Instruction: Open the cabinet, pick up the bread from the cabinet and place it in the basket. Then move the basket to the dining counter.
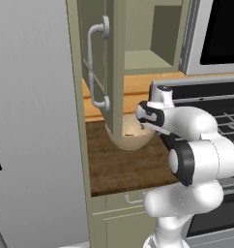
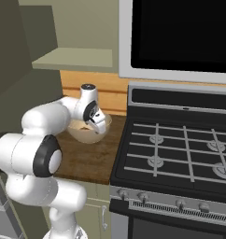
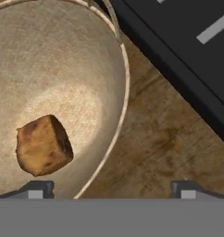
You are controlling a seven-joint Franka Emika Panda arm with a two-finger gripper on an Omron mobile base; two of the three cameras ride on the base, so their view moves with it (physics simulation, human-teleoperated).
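The pale tan basket (image 1: 130, 137) (image 2: 88, 132) stands on the narrow dark wood worktop (image 1: 121, 169) beside the stove. Inside it lies the bread (image 3: 43, 146), a small brown chunk resting loose on the speckled inner wall (image 3: 63, 69). My gripper (image 3: 113, 190) (image 1: 139, 126) (image 2: 94, 124) hovers just above the basket's right rim, open, with one fingertip (image 3: 37, 190) over the bowl near the bread and the other over the wood. The cabinet (image 1: 143, 58) is open, its door (image 1: 115, 63) swung out with the silver handle (image 1: 97, 68) facing left. The dining counter is out of view.
A black gas stove (image 2: 180, 149) fills the space right of the worktop, with a microwave (image 2: 180, 32) above it. A tall grey fridge side (image 1: 32, 121) stands on the left. The open door hides part of the basket's left side in the left base view.
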